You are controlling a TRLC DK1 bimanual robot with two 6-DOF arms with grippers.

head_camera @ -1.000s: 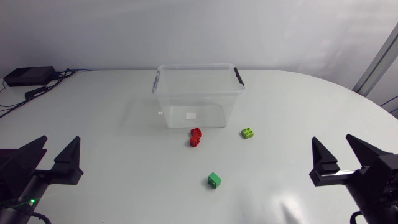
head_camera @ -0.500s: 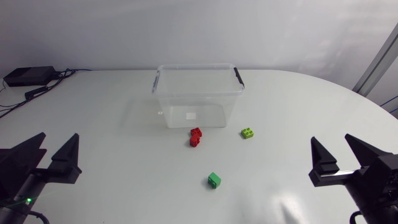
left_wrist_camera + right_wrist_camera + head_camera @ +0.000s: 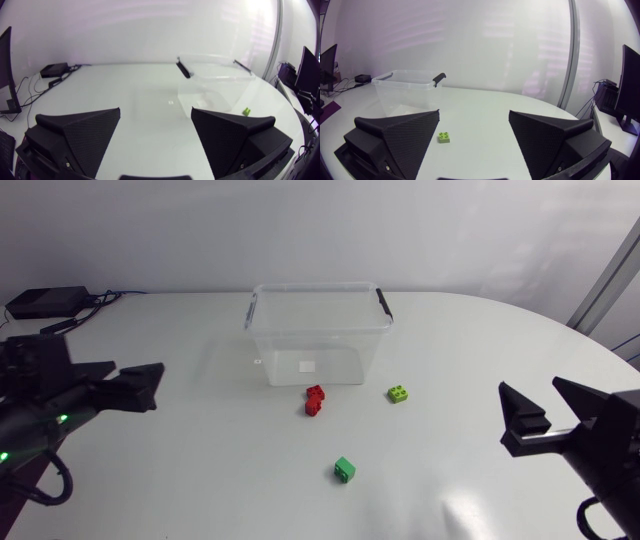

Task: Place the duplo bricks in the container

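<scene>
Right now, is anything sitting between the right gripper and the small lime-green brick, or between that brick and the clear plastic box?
Nothing visible. Only bare white table lies between the open right gripper and the lime-green duplo brick, and between that brick and the clear plastic container.

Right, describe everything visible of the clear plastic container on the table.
The clear plastic container is a rectangular, see-through tub with no lid and black clip handles at its two short ends. A small white square sticker shows low on it. It stands upright on the white table, toward the far side, with no bricks inside. The red duplo bricks lie just before its near wall; contact cannot be told.
</scene>
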